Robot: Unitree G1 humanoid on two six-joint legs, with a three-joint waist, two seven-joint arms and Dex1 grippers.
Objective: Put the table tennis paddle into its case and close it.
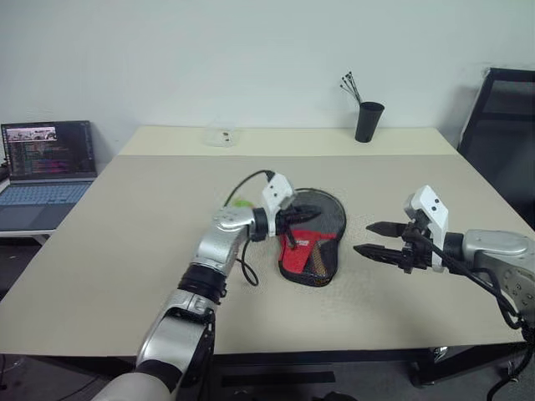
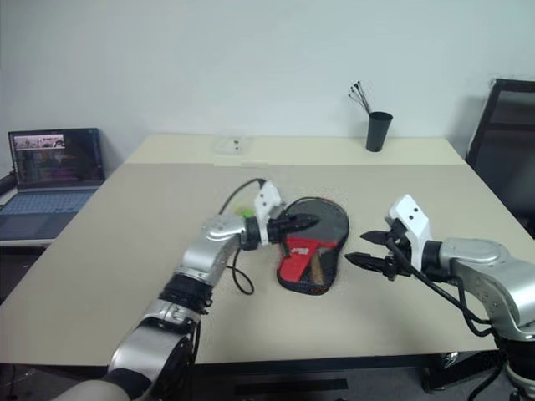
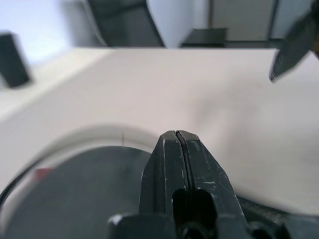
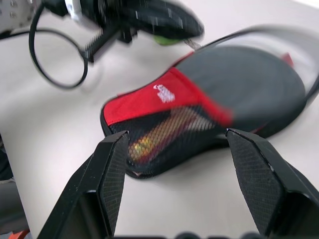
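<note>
I see the case [image 1: 313, 238] lying flat near the middle of the beige surface [image 1: 125, 251], its round black end toward the far side and its red panel with the white logo and black mesh pocket toward me. Through the mesh in the right wrist view I can make out the light wooden handle of the table tennis paddle [image 4: 159, 132], so the paddle sits inside the case; I cannot see its blade.

My left gripper [image 1: 311, 213] reaches in level from the left and hovers over the round end of the case, its 2 black fingers pressed together and clenched on nothing, as the left wrist view confirms. I cannot tell whether it touches the fabric. A green pull tag [image 4: 167, 40] peeks out just beside it.

My right gripper [image 1: 376, 240] hangs to the right of the case, apart from it, with its 2 fingers spread wide and nothing between them, aimed at the mesh end.

At the far edge stand a black cup [image 1: 369, 122] with thin sticks and a small clear box [image 1: 222, 136]. A laptop [image 1: 46, 171] sits off to the left.
</note>
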